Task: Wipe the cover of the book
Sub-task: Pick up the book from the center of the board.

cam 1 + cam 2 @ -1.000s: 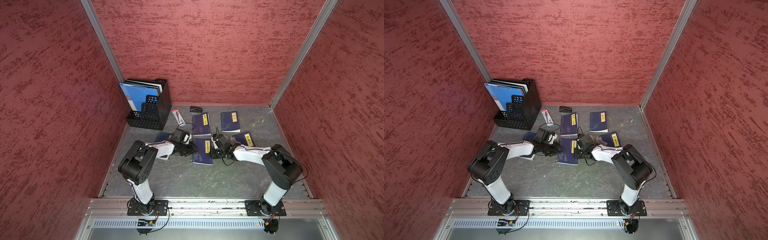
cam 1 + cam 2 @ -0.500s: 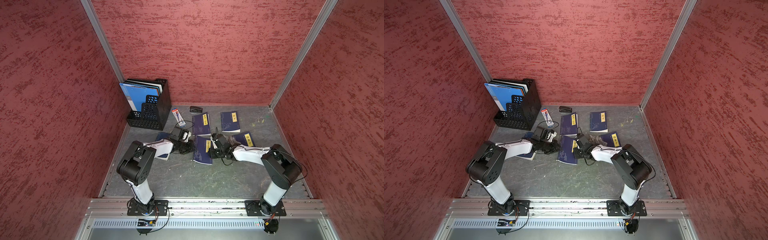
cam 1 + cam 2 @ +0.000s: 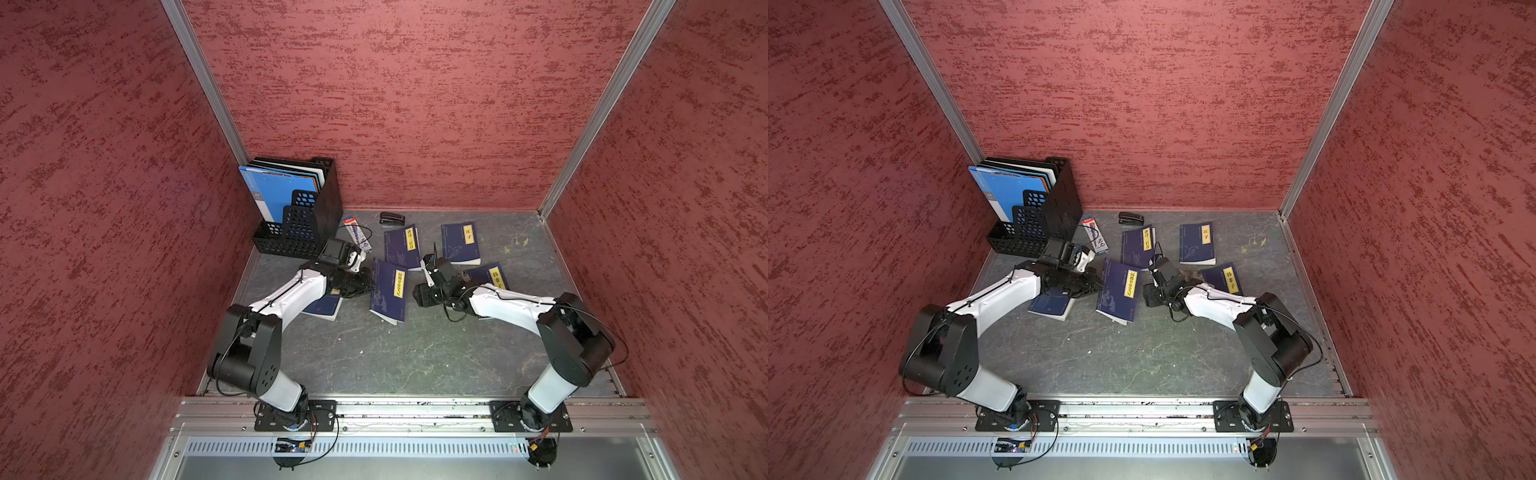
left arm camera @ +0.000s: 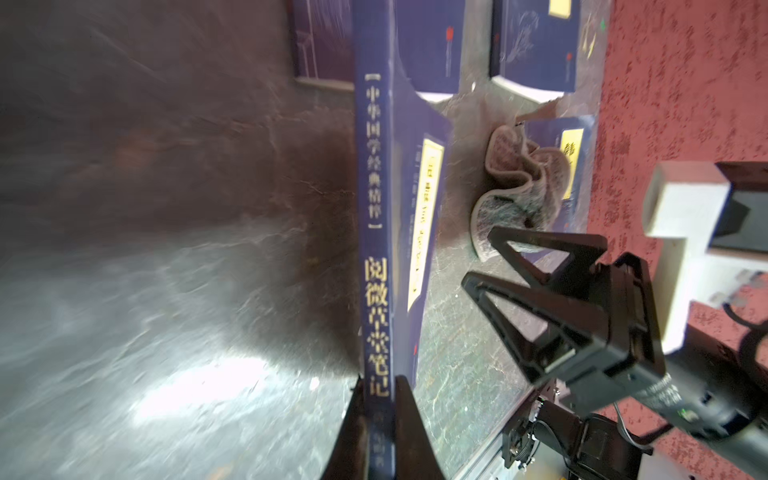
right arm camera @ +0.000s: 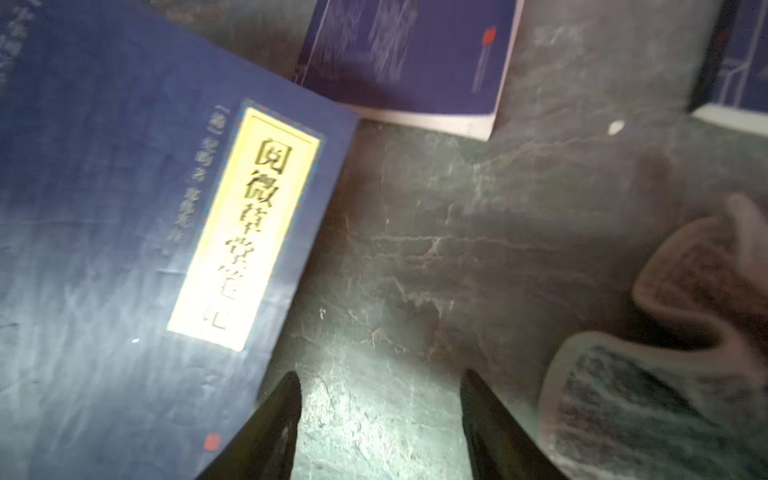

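book (image 3: 388, 293) lifted off mid-table; left gripper (image 4: 380, 380) clamped on its spine from 9 o'clock. right gripper (image 5: 381, 374) jaws apart, empty, over bare table (image 5: 457, 249). cloth (image 5: 665, 374) crumpled at book's 3 o'clock. step judged: carrying book left. next move: left gripper carries book further left.

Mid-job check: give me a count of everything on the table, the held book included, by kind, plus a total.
Navy books: 5
Cloth: 1
File rack: 1 (folders inside not counted)
Stapler: 1
Pen pack: 1
Total: 9
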`<action>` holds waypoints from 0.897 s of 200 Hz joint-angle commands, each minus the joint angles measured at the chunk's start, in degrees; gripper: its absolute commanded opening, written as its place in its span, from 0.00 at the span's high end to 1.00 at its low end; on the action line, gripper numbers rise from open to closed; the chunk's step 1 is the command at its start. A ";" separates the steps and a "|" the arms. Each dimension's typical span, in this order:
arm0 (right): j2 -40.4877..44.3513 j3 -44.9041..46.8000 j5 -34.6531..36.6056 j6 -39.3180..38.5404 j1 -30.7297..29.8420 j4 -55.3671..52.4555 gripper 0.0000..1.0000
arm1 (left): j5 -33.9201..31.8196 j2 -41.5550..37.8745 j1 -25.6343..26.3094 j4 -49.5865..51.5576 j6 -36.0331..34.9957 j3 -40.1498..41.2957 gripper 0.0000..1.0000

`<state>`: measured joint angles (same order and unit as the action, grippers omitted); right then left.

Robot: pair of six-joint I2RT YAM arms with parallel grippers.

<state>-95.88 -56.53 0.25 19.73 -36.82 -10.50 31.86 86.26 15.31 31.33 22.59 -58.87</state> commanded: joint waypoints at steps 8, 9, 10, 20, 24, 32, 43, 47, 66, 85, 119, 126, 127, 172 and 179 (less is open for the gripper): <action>0.35 -0.50 0.53 -2.57 2.16 1.05 0.38 | 1.23 -4.00 -4.15 12.57 -5.04 -4.50 1.00; 0.30 -0.46 0.49 -2.58 2.22 1.12 0.38 | 1.25 -4.13 -4.32 12.90 -5.16 -4.67 1.00; 0.28 -0.44 0.43 -2.58 2.20 1.20 0.38 | 1.27 -4.24 -4.50 13.06 -5.22 -4.81 1.00; -0.04 -0.17 -0.20 -2.92 2.56 1.75 0.38 | 1.50 -5.03 -6.41 16.41 -6.55 -6.40 1.00; -0.14 -0.10 -0.39 -2.98 2.65 1.91 0.38 | 1.63 -5.28 -7.05 17.51 -7.08 -6.97 1.00; -0.54 -0.11 -0.76 -3.27 2.80 2.29 0.38 | 2.13 -5.78 -8.91 19.60 -8.03 -7.98 1.00; -0.97 0.02 -1.28 -3.53 3.05 2.68 0.38 | 2.85 -6.27 -11.54 22.08 -9.31 -9.14 1.00; -1.07 0.02 -1.39 -3.66 3.06 2.80 0.38 | 3.19 -6.29 -12.43 22.72 -9.83 -9.51 0.99; -1.72 0.10 -2.42 -3.83 3.39 3.69 0.38 | 4.12 -6.20 -16.98 25.24 -12.09 -10.38 0.99; -2.57 -0.11 -3.60 -3.98 3.59 4.46 0.38 | 6.60 -5.71 -21.74 26.86 -14.24 -10.35 0.99; -3.83 -0.99 -5.20 -4.65 3.83 4.80 0.38 | 9.01 -3.36 -28.17 28.70 -17.62 -10.69 0.99; -4.00 -1.26 -5.47 -4.82 3.85 4.81 0.38 | 9.24 -2.60 -28.84 28.52 -18.04 -10.92 0.99; -4.07 -1.32 -5.50 -4.84 3.81 4.84 0.38 | 9.26 -2.50 -28.93 28.47 -18.12 -10.96 0.99; -4.22 -1.27 -6.71 -5.13 3.83 5.75 0.38 | 8.83 3.54 -30.17 29.47 -20.80 -13.20 1.00; -4.21 -1.14 -6.80 -5.11 3.83 5.80 0.38 | 8.29 4.32 -30.24 29.56 -21.05 -13.51 1.00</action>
<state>-99.61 -56.62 -5.02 15.46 -33.47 -6.76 38.76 88.77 -14.37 59.68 4.89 -70.04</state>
